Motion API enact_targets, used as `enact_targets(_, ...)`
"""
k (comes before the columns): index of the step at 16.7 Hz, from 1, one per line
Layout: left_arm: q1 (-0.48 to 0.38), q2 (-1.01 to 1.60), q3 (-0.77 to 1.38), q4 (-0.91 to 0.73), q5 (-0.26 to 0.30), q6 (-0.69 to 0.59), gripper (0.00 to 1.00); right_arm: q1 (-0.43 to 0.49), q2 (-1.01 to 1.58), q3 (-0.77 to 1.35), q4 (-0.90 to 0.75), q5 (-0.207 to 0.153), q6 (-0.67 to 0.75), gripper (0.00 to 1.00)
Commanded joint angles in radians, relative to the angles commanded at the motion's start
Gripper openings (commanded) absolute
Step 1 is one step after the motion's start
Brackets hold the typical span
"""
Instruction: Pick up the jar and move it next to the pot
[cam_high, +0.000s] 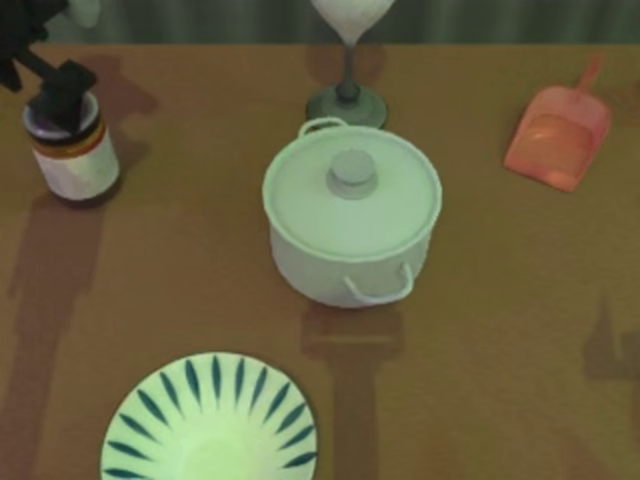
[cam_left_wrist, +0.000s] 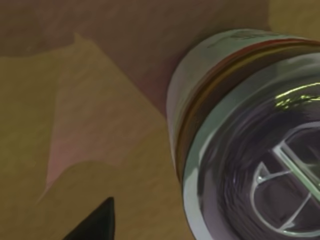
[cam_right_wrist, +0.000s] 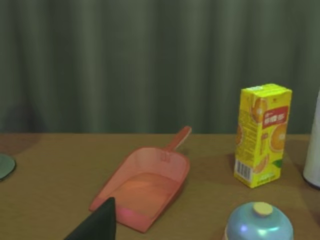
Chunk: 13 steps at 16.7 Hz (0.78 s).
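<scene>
The jar (cam_high: 72, 152), with its white label and orange-brown band, stands at the table's far left, well apart from the pot (cam_high: 350, 205). The large white pot, with a flat lid and grey knob, sits in the middle. My left gripper (cam_high: 60, 95) hangs directly over the jar's dark lid (cam_left_wrist: 270, 175), which fills the lower right of the left wrist view. One dark finger (cam_left_wrist: 95, 222) shows there beside the jar, with bare table between them, so the gripper is open. The other finger is hidden. My right gripper is out of the top view, and its wrist view shows a single finger (cam_right_wrist: 97, 222).
A white-and-blue striped plate (cam_high: 210, 420) lies at the front left. A red scoop (cam_high: 558, 135) lies at the back right. A stemmed stand with a round base (cam_high: 347, 103) rises just behind the pot. A yellow juice box (cam_right_wrist: 262, 135) and a teal bell (cam_right_wrist: 257, 225) show in the right wrist view.
</scene>
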Motion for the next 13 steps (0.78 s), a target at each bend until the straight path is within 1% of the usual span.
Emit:
enact_targets(7,0.000,-0.022,-0.034,0.016,0.000,-0.001,1.00,0.000,0.000,0.000,0.000,0.000,0.000,1.00)
enact_targets(13,-0.003,-0.030,-0.176,0.146,-0.001,-0.004,1.00,0.000,0.000,0.000,0.000,0.000,0.000,1.00)
